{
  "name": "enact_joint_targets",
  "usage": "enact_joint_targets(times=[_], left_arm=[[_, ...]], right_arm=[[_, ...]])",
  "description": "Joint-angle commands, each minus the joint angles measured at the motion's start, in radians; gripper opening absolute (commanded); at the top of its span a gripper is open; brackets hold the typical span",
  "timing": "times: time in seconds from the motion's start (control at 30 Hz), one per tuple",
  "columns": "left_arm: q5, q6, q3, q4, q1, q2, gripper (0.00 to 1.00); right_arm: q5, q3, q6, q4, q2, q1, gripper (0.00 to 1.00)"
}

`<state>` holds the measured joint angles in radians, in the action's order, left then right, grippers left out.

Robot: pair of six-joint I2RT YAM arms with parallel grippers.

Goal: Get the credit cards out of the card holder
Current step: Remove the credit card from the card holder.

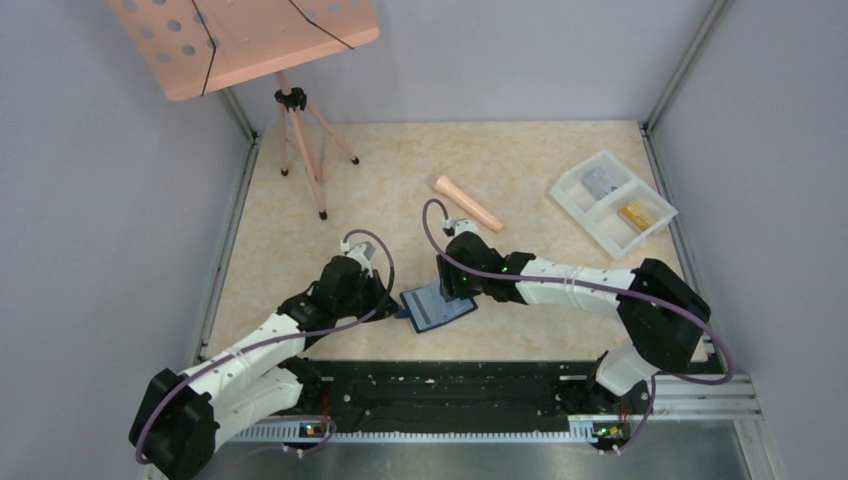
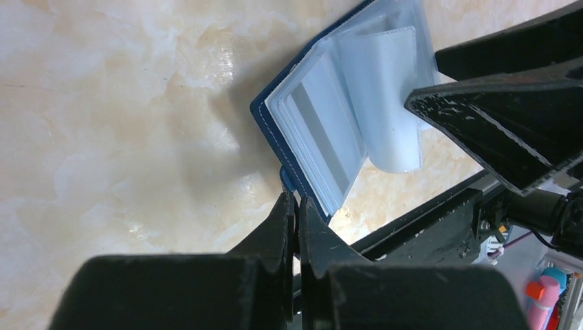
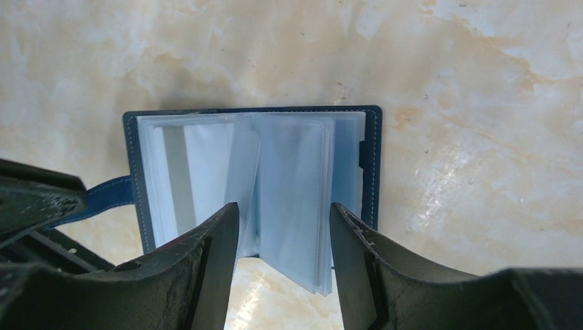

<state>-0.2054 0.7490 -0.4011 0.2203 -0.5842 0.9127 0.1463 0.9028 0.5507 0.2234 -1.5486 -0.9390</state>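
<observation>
The dark navy card holder [image 1: 437, 308] lies open on the table near the front edge, its pale blue clear sleeves fanned up [image 3: 289, 179]. My left gripper [image 2: 297, 201] is shut on its short closing tab [image 3: 103, 198] at the holder's left side. My right gripper [image 3: 283, 220] is open and hangs over the holder, with one finger on each side of the raised sleeves [image 2: 385, 89]. A pale grey card [image 3: 175, 175] seems to sit in a left sleeve. A tan-gold card [image 1: 637, 213] and a grey-silver card [image 1: 598, 183] lie in the white tray.
The white two-compartment tray [image 1: 582, 222] stands at the back right. A peach cylinder [image 1: 467, 203] lies behind the right gripper. A pink perforated stand on a tripod [image 1: 300, 140] stands at the back left. A black rail [image 1: 440, 385] runs along the near edge.
</observation>
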Motion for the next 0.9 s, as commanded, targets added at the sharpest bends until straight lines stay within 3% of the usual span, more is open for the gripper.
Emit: enact_joint_targets(times=[0.0,0.37,0.53,0.7,0.87], left_arm=[[0.05,-0.008,-0.007,-0.017,0.0,0.018,0.0],[0.052,-0.009,-0.047,-0.01,-0.001,0.099,0.0],[0.059,-0.012,-0.054,-0.003,0.0,0.101,0.0],[0.059,-0.012,-0.057,-0.003,0.0,0.107,0.0],[0.06,-0.013,-0.059,0.0,0.001,0.107,0.0]], right_arm=[[-0.082,-0.012,0.007,-0.059,0.06,0.008,0.51],[-0.21,-0.058,0.049,-0.163,0.064,0.006,0.42],[-0.232,-0.071,0.063,-0.202,0.066,0.007,0.27],[-0.229,-0.08,0.067,-0.216,0.061,0.007,0.18],[-0.227,-0.079,0.073,-0.217,0.06,0.008,0.23]])
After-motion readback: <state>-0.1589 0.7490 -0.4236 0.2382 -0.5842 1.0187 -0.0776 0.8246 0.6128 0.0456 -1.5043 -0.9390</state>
